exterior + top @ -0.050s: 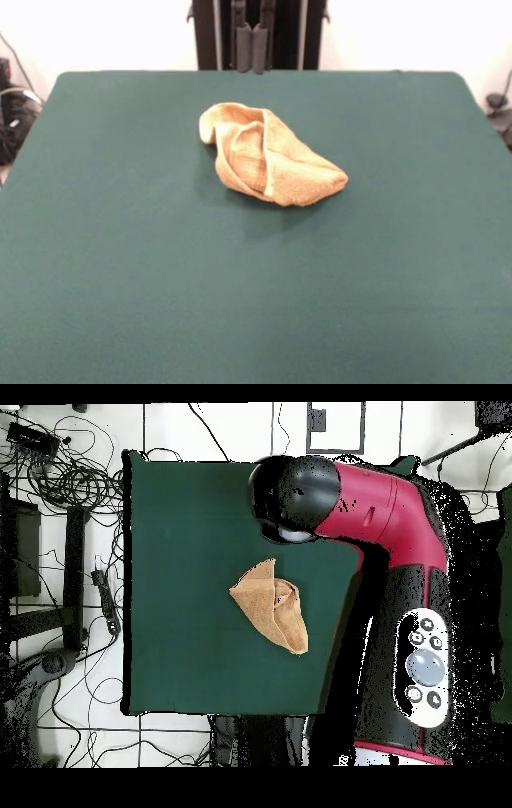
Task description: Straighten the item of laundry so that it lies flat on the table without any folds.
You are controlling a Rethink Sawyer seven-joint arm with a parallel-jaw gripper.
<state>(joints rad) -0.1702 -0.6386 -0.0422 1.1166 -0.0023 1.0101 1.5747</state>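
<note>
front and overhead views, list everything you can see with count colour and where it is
towel: one, golden yellow-orange, crumpled and folded over itself, near the middle of the table, nothing touching it
table: one, dark green cloth top, fills most of the front view
cables: a tangle, black, on the pale floor beside the table in the overhead view
arm: one, red and black, reaching over one edge of the table in the overhead view
hand: one, dark grey, only its tips show at the top edge of the front view, above the table's far edge, clear of the towel
</note>
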